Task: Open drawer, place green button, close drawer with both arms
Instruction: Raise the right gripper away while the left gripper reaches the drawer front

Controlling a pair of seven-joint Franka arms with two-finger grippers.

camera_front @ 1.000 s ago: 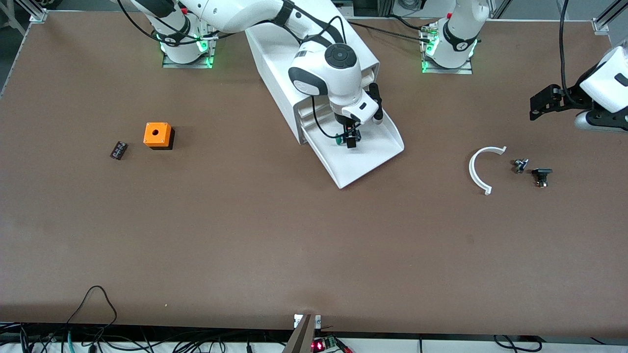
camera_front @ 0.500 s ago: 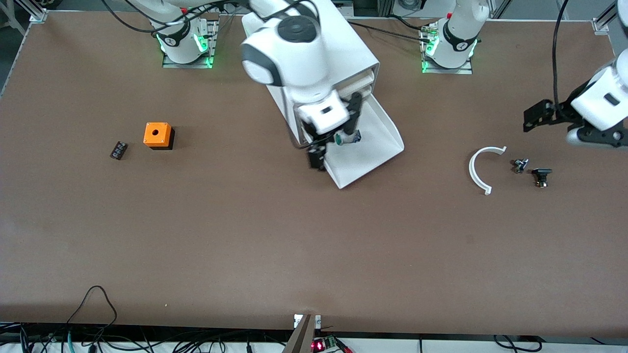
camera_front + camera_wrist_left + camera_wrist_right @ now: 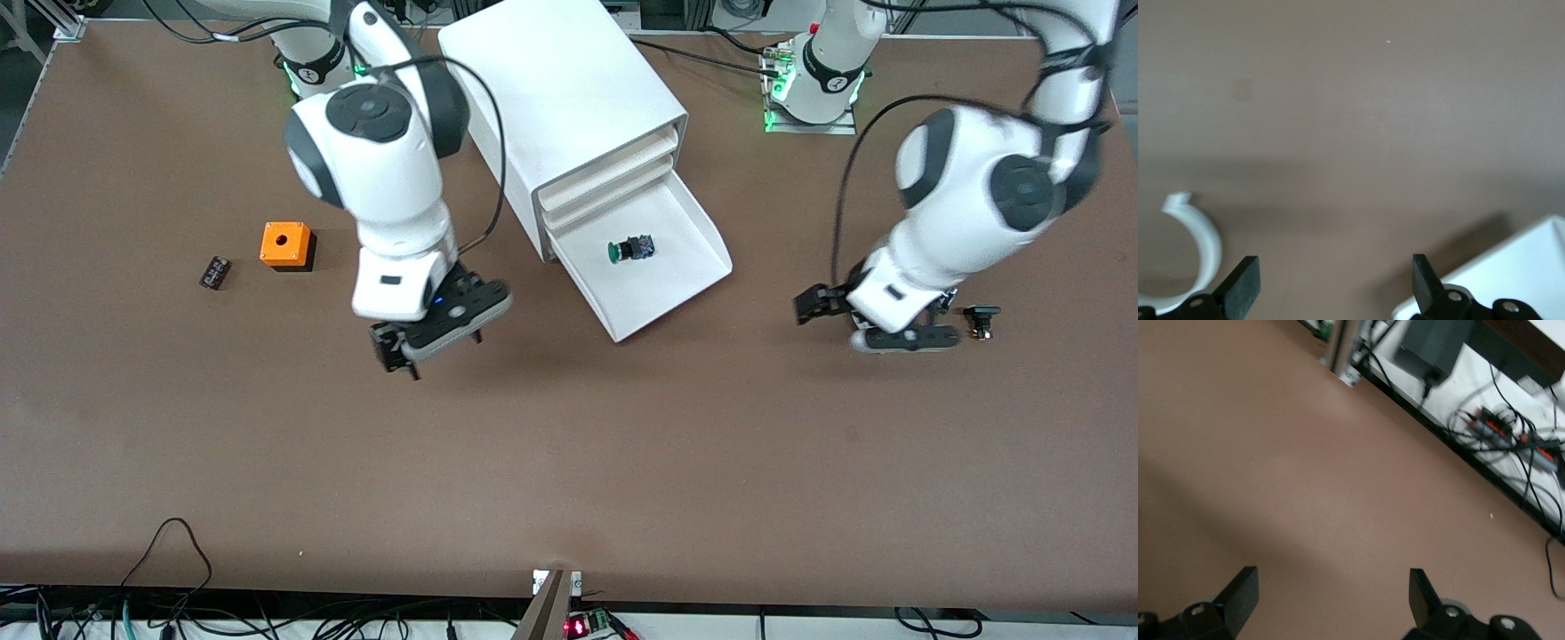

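**Button in the drawer, both pincers empty**

The right gripper [image 3: 427, 342] hangs over bare table between the orange cube [image 3: 285, 244] and the cabinet [image 3: 569, 107], its fingers spread wide with nothing between them; its own wrist view shows only brown tabletop and the cables at the table's edge. The left gripper [image 3: 876, 320] is over the table toward the left arm's end, also spread and empty. Its wrist view shows a white curved strip [image 3: 1195, 257] on the table just under it and a corner of the drawer [image 3: 1511, 273].

The drawer [image 3: 662, 267], lowest of three, stands pulled out toward the front camera. The button [image 3: 631, 249] lies on its side on the drawer floor, close to the cabinet's face, green cap pointing toward the right arm's end.

What remains, by my reading, is closing the drawer. It looks like thin, light plastic with a smooth sloping front lip: likely slippery and apt to skew if pushed at one corner. A flat push on the middle of the front edge seems safest, perhaps with the other arm steadying the cabinet, which may slide. The button is small and could roll as the drawer moves.

In the front view the left arm covers most of the curved strip and partly hides the small parts beside it; only one black part [image 3: 981, 316] shows clearly. The drawer's runners are hidden inside the cabinet.
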